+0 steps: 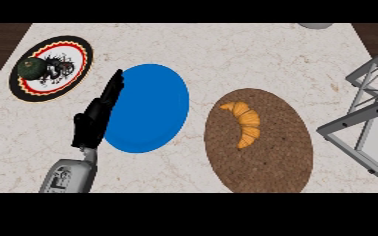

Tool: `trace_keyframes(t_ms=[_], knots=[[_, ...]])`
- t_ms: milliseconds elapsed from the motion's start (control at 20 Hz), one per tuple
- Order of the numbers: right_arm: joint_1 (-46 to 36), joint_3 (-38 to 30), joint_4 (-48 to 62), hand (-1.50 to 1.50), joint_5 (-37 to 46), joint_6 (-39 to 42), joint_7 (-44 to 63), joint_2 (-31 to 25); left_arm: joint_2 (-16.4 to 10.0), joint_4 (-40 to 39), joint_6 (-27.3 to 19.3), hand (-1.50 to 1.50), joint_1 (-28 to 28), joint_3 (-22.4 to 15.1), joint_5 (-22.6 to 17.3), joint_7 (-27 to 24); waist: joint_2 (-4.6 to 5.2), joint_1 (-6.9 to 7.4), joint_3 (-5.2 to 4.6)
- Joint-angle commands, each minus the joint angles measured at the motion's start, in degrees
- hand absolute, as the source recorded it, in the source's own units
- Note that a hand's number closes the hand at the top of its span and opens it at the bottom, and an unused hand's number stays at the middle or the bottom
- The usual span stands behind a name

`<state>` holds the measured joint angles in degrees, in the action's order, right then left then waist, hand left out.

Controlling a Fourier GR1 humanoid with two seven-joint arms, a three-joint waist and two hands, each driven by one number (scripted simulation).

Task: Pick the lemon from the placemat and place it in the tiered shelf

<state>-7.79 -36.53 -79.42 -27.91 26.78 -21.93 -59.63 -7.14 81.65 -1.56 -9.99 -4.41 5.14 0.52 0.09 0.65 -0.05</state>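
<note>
no lemon shows anywhere. the only thing on the mat is a croissant, orange-yellow and crescent-shaped, so it stands where the task's thing should be. its long axis runs roughly from far to near, the horns curling toward the left and the bulge toward the shelf.

the left hand rests at the left side of the surface, fingers straight, pressed together and pointing away, holding nothing. the croissant lies well off to its right, with the whole blue plate between them. the right hand is out of view, yet that side is likely the nearer one — mat and shelf both sit in the right half, the shelf just beyond the mat's right edge.

the mat is a brown round of coarse weave, and the croissant looks ridged in segments. the blue plate is flat and plain. the shelf is thin grey metal bars, only partly in view. the surface is pale veined marble. far left, a patterned plate with a black and red rim carries a dark green fruit.
</note>
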Motion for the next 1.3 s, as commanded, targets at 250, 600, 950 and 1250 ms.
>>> trace_keyframes(t_ms=[250, 600, 950, 1250], knots=[[-3.0, 3.7, 7.5, 1.50, 16.5, -9.9, -2.6, -2.0, 1.6, 0.5, -0.9, 0.00, -1.0, -0.5, 1.3, 1.0, 0.28, 0.41, 0.08], [-7.9, 4.7, 17.7, -1.50, 16.7, -7.3, -4.5, -1.3, 0.5, -2.7, 0.7, 0.00, -3.0, 2.0, 0.8, -0.6, 0.01, -0.51, 0.04], [-16.2, 5.8, 29.4, -1.50, 11.6, 1.4, -2.3, -3.0, -0.1, 3.8, 1.7, 0.00, 1.1, 1.4, 0.2, 1.8, 0.03, 0.40, 0.07], [-19.1, 4.9, 32.6, -1.50, 7.4, 11.6, 2.2, -8.7, 1.9, 2.9, 0.7, 0.00, 1.4, -0.5, 2.4, 1.6, -0.01, -0.09, 0.05]])
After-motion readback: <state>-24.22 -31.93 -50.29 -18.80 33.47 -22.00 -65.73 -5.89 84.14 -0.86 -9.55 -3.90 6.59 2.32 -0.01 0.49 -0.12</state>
